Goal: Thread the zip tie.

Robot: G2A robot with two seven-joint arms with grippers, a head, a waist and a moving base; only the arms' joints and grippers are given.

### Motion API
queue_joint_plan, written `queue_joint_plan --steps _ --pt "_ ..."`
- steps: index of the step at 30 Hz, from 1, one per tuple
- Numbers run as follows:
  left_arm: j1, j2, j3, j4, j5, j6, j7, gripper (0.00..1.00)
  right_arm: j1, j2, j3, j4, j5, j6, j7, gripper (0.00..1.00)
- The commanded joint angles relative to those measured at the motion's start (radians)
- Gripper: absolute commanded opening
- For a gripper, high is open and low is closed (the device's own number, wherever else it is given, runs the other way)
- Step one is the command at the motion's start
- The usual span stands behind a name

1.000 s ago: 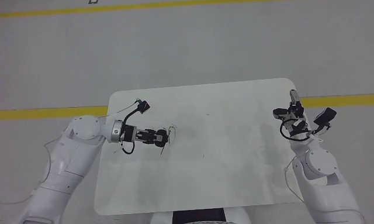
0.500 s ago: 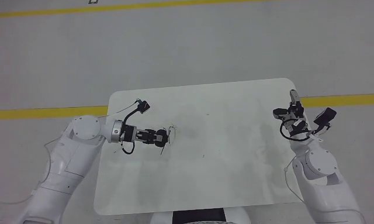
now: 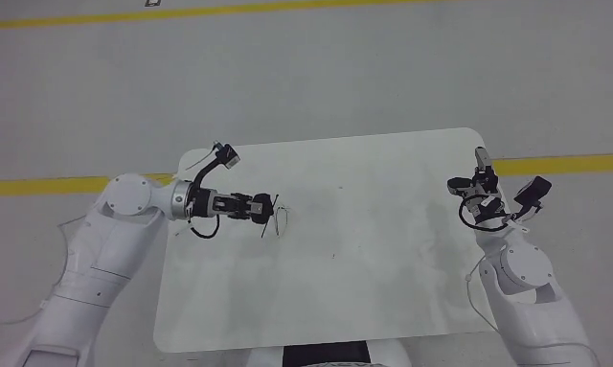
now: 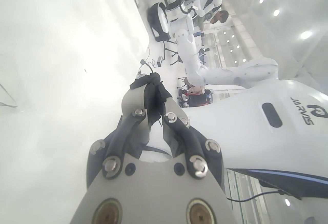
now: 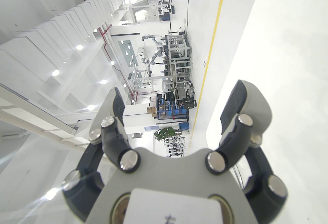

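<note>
**Tie pinched crosswise in the left hand, right hand well apart**

My left gripper (image 3: 266,210) sits over the left part of the table (image 3: 383,271), pointing toward the middle. In its wrist view the fingers are pressed together, with a thin dark strand running down between them. I take this to be the zip tie (image 3: 267,229), clamped at the tips.

From above, the tie is a fine dark line lying across the fingers, not along them. Its long axis runs from the far side of the table toward the near side, with a length sticking out on each side of the pinch. It is very slender and looks straight and stiff. I can't make out which end carries the head. A paler wisp just beyond the fingertips may be part of the same tie, but I cannot tell.

My right gripper (image 5: 178,96) is spread wide and holds nothing. It sits at the table's right edge, well apart from the tie.

I judge that threading depends on bringing that right hand across to one of the free ends, and approaching along the tie's axis looks best.
</note>
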Motion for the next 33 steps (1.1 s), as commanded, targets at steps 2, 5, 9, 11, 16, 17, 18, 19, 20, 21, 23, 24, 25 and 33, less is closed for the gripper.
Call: queue_joint_plan --steps 2,5,9,11,16,17,18,19,20,21,23,24,25,33 --pt "-0.026 0.013 0.03 0.014 -0.039 0.0 0.0 0.0 0.0 0.0 0.0 0.0 0.0 0.0 0.0 1.0" --pt "-0.046 0.027 0.063 0.024 -0.077 0.0 0.0 0.0 0.0 0.0 0.0 0.0 0.0 0.0 0.0 1.0" --pt "-0.064 0.043 0.103 0.028 -0.101 0.0 0.0 0.0 0.0 0.0 0.0 0.0 0.0 0.0 0.0 1.0" --pt "-0.072 0.05 0.118 0.025 -0.113 0.0 0.0 0.0 0.0 0.0 0.0 0.0 0.0 0.0 0.0 1.0" --pt "-0.072 0.05 0.118 0.025 -0.113 0.0 0.0 0.0 0.009 -0.001 -0.01 -0.009 -0.016 0.001 0.022 1.0" --pt "-0.072 0.05 0.118 0.025 -0.113 0.0 0.0 0.0 0.016 -0.001 -0.015 -0.012 -0.029 0.004 0.037 1.0" --pt "-0.072 0.05 0.118 0.025 -0.113 0.0 0.0 0.0 0.023 -0.001 -0.022 -0.016 -0.044 0.007 0.051 1.0" --pt "-0.072 0.05 0.118 0.025 -0.113 0.0 0.0 0.0 0.03 0.0 -0.029 -0.019 -0.057 0.012 0.065 1.0" --pt "-0.072 0.05 0.118 0.025 -0.113 0.0 0.0 0.0 0.036 -0.001 -0.034 -0.02 -0.063 0.018 0.078 1.0" --pt "-0.072 0.05 0.118 0.025 -0.113 0.0 0.0 0.0 0.045 -0.001 -0.047 -0.026 -0.06 0.034 0.113 1.0" --pt "-0.072 0.05 0.118 0.025 -0.113 0.0 0.0 0.0 0.056 0.0 -0.057 -0.039 -0.063 0.055 0.16 1.0" --pt "-0.072 0.05 0.118 0.025 -0.113 0.0 0.0 0.0 0.06 0.002 -0.069 -0.05 -0.08 0.06 0.204 1.0" --pt "-0.072 0.05 0.118 0.025 -0.113 0.0 0.0 0.0 0.062 0.002 -0.078 -0.057 -0.077 0.065 0.236 1.0" --pt "-0.072 0.05 0.118 0.025 -0.113 0.0 0.0 0.0 0.08 0.003 -0.128 -0.079 -0.119 0.052 0.338 1.0"
